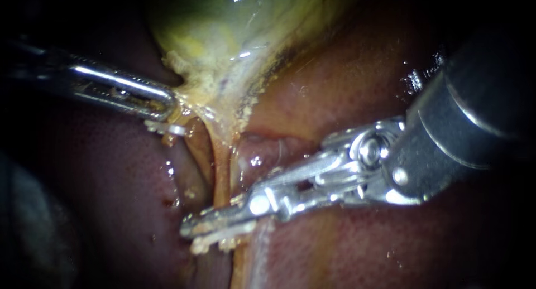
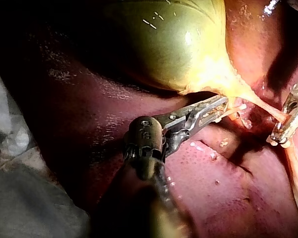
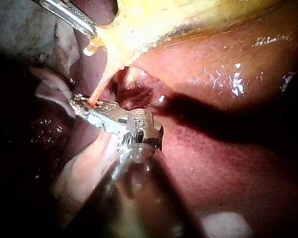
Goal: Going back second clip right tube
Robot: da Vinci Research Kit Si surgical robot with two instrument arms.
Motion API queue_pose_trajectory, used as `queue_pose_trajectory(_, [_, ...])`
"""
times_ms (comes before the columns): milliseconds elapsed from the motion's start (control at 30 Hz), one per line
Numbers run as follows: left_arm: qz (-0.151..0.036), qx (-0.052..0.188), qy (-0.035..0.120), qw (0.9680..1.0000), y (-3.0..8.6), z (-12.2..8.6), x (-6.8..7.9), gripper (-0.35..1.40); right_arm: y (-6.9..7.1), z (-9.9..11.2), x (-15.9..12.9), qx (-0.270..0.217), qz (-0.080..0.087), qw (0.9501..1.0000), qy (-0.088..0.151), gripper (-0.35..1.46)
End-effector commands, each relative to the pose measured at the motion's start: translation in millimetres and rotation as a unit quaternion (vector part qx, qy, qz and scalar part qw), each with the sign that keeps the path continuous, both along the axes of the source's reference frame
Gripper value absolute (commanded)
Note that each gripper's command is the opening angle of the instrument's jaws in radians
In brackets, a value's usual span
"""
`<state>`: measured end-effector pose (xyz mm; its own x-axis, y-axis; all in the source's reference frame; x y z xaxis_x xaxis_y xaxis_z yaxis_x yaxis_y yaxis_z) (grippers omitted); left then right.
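The green-yellow gallbladder (image 1: 223, 21) narrows to a pale neck, and a thin orange tube (image 1: 221, 172) runs down from it over the liver (image 1: 111, 183). My right instrument (image 1: 215, 229) comes in from the right; its long jaws lie close together across the lower end of this tube, one on each side. My left instrument (image 1: 164, 102) is shut on the yellowish tissue at the gallbladder's neck and holds it to the left. The right wrist view shows the tube (image 3: 102, 87) entering the tip of the right instrument (image 3: 87, 105). In the left wrist view the left instrument (image 2: 216, 106) grips the neck.
A small shiny piece (image 1: 177, 130) sits just under the left jaws; what it is cannot be made out. Red-brown liver surrounds the tube on both sides. The right instrument's thick dark shaft (image 1: 474, 105) fills the right side. Pale cloth (image 2: 20, 188) lies beside the liver.
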<state>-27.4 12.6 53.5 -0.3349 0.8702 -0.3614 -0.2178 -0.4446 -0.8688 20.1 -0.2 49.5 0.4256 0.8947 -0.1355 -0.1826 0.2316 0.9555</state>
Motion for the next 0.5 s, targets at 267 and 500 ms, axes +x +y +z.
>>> queue_pose_trajectory(267, [0.001, 0.000, 0.000, 1.0000, 0.0, 0.0, 0.1, -0.35, -1.0, 1.6, 0.4, -0.065, 0.004, 0.9954, 0.071, 0.20])
queue_pose_trajectory(500, [0.001, 0.000, 0.000, 1.0000, 0.0, 0.0, 0.1, -0.35, -1.7, 4.2, 0.4, -0.102, 0.001, 0.9908, 0.089, 0.40])
